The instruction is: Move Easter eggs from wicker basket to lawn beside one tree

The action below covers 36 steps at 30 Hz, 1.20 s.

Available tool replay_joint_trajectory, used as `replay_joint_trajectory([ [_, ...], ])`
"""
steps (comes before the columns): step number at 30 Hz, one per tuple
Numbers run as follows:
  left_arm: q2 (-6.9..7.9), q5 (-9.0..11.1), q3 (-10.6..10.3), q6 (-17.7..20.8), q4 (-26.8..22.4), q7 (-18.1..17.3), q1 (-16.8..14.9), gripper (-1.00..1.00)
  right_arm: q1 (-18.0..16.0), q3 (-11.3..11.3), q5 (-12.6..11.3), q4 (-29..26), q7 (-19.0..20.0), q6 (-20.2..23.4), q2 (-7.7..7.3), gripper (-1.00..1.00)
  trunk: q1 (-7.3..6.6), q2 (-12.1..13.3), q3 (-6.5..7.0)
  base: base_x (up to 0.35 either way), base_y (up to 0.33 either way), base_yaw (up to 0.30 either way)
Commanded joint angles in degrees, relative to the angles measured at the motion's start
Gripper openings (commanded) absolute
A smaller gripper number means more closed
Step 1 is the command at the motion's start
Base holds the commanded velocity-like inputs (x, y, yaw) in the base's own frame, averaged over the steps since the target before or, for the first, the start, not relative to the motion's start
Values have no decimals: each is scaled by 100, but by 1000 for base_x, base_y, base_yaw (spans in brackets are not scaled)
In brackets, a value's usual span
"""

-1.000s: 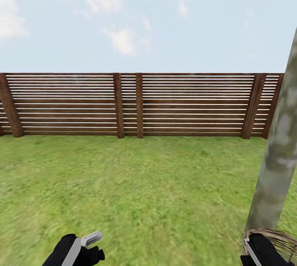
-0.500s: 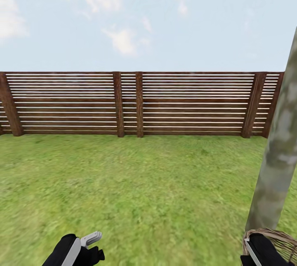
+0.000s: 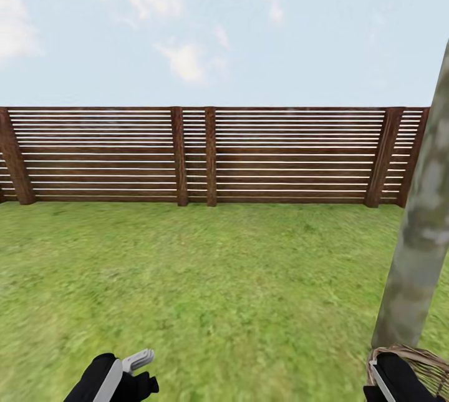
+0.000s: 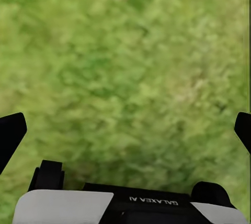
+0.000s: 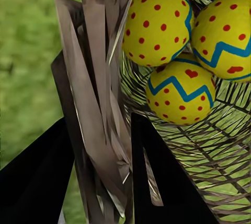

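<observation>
Your three bright yellow Easter eggs [image 5: 180, 51], marked with red dots and hearts and blue zigzag bands, lie bunched together, touching one another, inside the small brown open-weave wicker basket [image 5: 209, 145]. In the head view that basket [image 3: 416, 359] sits at the near right corner, right at the foot of the tall tree with the smooth pale grey-green trunk [image 3: 419, 246].

Your right gripper [image 5: 104, 151] has its two dark fingers [image 5: 36, 177] clamped on the basket's braided rim, one finger outside the wall and one inside, so it is gripping the basket. The eggs lie just beyond the inner finger.

Your left gripper [image 4: 125, 130] hangs over bare grass at the near left, its fingertips set wide apart with nothing between them.

The wide bright green lawn [image 3: 212, 283] spreads out ahead of you, with nothing on it between you and the brown horizontal-slat wooden fence [image 3: 187, 155] along the far side. Above that stands pale blue sky with thin clouds.
</observation>
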Motion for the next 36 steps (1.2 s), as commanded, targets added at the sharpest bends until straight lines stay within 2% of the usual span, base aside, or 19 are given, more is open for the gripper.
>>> replay_joint_trajectory([
  [1, 0, 63, 3, 24, -11, 45, -3, 100, -4, -6, 122, -7, 0, 26, 0, -100, 0, -4, -7, 132, 0, 0],
  [6, 7, 62, 3, -152, 0, 41, -3, 100, -4, -14, 122, -15, 3, 21, -1, -100, 0, -4, -7, 318, 0, 0],
  [11, 6, 53, 3, -144, 9, 35, -3, 100, -4, -12, 116, -16, 3, 24, -1, -100, 0, -4, -7, 48, 0, 0],
  [36, -1, 47, 3, -117, 27, 41, -3, 100, -4, -5, 109, -7, -4, 29, 13, -100, 549, -1006, -455, 0, 0, 0],
])
